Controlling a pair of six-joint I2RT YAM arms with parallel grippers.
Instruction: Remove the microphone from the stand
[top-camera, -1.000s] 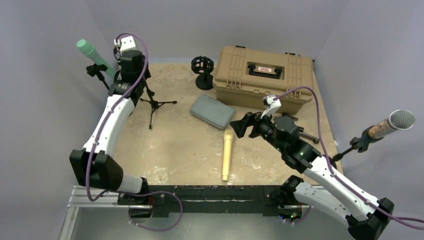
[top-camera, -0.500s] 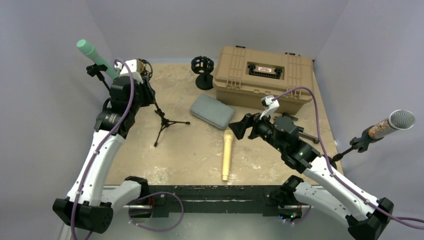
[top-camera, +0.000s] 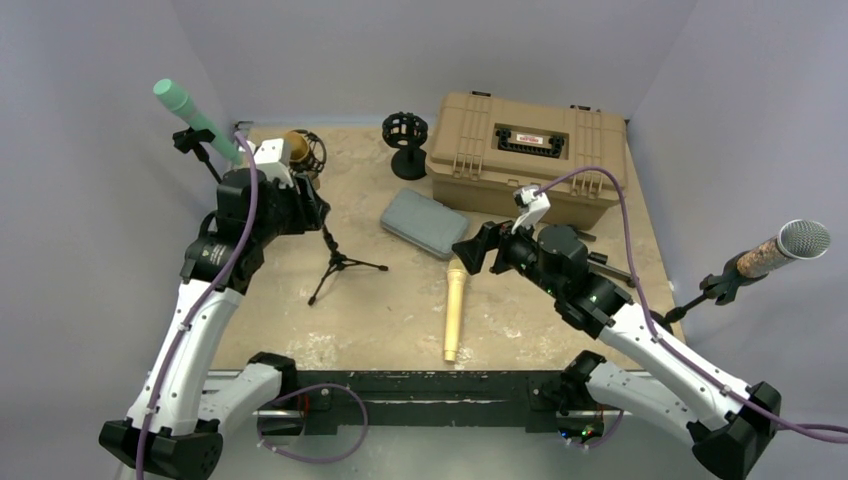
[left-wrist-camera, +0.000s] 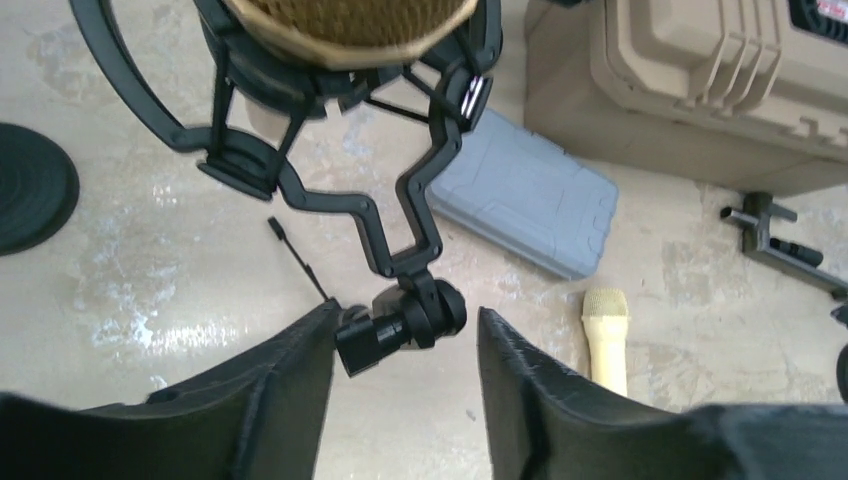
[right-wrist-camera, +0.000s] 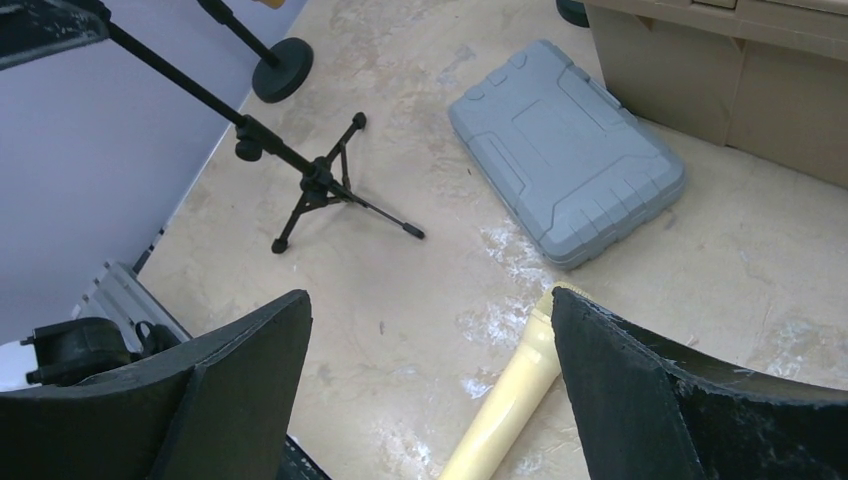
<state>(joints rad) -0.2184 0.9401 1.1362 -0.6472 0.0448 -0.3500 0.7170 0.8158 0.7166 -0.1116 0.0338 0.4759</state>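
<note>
A gold microphone (top-camera: 297, 150) sits in a black shock mount (left-wrist-camera: 300, 130) on top of a small black tripod stand (top-camera: 343, 264). The stand leans, and its feet also show in the right wrist view (right-wrist-camera: 318, 185). My left gripper (top-camera: 308, 207) is opening around the stand's swivel knob (left-wrist-camera: 400, 322) just under the mount, and the gold head (left-wrist-camera: 350, 25) fills the top of the left wrist view. My right gripper (top-camera: 472, 252) is open and empty. It hovers above the head of a cream handheld microphone (right-wrist-camera: 505, 400) lying on the table (top-camera: 454, 310).
A tan hard case (top-camera: 525, 155) stands at the back right, with a grey case (top-camera: 424, 222) in front of it. An empty shock mount on a round base (top-camera: 406, 135) is at the back. A green microphone (top-camera: 185, 110) is at the far left and a silver-headed one (top-camera: 775, 250) at the far right.
My left arm has swung right and toward the near edge. The tripod stand and the gold microphone came along with it. My right gripper has edged slightly left.
</note>
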